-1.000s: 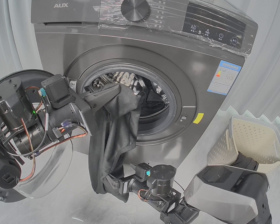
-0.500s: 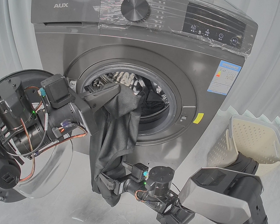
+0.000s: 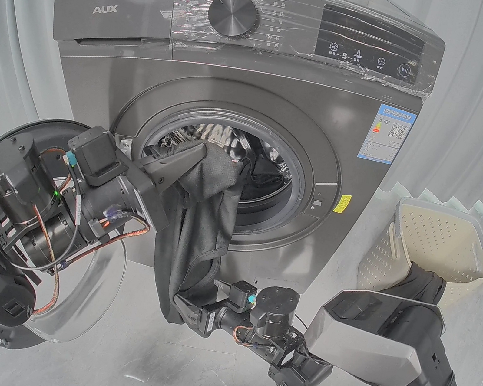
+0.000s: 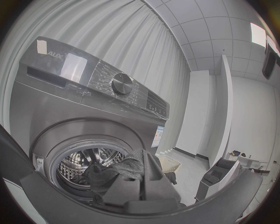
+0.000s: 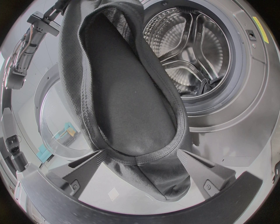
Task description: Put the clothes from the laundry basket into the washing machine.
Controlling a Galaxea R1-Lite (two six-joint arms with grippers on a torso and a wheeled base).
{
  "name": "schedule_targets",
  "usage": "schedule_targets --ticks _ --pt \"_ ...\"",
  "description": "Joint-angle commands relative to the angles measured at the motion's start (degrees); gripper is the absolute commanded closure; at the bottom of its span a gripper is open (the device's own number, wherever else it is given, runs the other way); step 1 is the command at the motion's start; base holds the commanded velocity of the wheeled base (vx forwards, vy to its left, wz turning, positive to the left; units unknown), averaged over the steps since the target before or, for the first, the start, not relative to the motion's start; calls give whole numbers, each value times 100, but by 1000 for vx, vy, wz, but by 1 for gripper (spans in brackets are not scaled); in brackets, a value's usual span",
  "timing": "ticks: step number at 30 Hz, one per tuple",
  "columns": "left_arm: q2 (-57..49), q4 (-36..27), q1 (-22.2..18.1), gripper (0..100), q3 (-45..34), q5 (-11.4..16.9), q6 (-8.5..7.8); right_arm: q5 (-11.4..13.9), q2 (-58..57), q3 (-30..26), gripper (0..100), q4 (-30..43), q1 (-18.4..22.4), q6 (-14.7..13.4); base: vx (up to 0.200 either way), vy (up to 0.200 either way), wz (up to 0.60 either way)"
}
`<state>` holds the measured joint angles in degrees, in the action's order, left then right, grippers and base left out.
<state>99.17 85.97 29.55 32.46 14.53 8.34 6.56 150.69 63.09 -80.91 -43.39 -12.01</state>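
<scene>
A dark grey garment (image 3: 202, 226) hangs from the left rim of the washing machine's (image 3: 321, 125) round opening down toward the floor. My left gripper (image 3: 196, 155) is shut on its top end at the drum mouth, where the cloth (image 4: 128, 167) bunches between the fingers. Low in front of the machine, my right gripper (image 3: 181, 309) is at the garment's lower end. Its fingers (image 5: 87, 166) stand wide apart, and the hem (image 5: 128, 102) droops between them. More dark clothes (image 3: 263, 176) lie inside the drum (image 5: 189, 58).
The machine's door (image 3: 86, 274) is swung open to the left, behind my left arm. A cream laundry basket (image 3: 440, 250) stands on the floor at the right, with another dark garment (image 3: 422, 284) hanging over its front edge. Pale curtains hang behind.
My right gripper has hardly moved under the garment's lower end, but the hem now hangs higher and more bunched. The left gripper has hardly moved.
</scene>
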Motion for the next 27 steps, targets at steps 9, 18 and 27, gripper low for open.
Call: schedule_targets --ticks 9,18,27 --pt "23 -1 -11 100 41 -64 10 47 101 -16 0 -65 -179 58 0 0 0" --pt "6 -10 -63 100 58 -73 1 126 154 -200 0 -259 -188 252 0 0 0" --pt "-12 -10 -81 100 76 -73 -8 223 338 -341 0 -373 -179 287 0 0 0"
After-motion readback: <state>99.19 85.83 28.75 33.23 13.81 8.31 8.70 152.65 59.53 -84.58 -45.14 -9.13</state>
